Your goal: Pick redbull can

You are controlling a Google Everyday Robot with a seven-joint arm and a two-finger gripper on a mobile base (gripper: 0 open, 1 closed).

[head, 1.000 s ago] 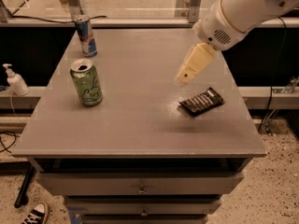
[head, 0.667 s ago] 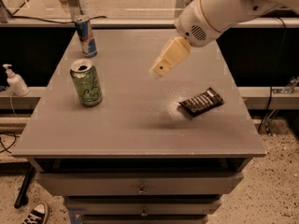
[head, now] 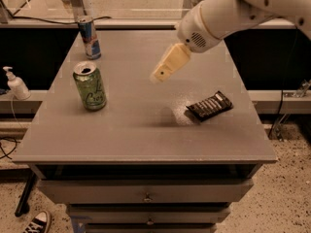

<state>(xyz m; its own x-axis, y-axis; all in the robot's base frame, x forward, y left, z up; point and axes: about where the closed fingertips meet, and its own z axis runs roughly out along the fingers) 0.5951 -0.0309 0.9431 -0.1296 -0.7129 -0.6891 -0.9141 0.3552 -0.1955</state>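
The redbull can [head: 89,37] is slim, blue and silver, and stands upright at the far left corner of the grey table [head: 141,130]. A wider green can [head: 90,86] with script lettering stands nearer on the left. My gripper [head: 160,75] hangs on the white arm above the middle of the table, well to the right of both cans and nearer than the redbull can. Nothing shows in it.
A dark ribbed packet [head: 210,106] lies on the right side of the table. A white pump bottle [head: 15,83] stands on a ledge off the table's left edge. Drawers sit under the front edge. A rail and window run behind.
My arm and gripper have swung left from above the dark packet toward the table's middle. The cans and the packet have not moved.
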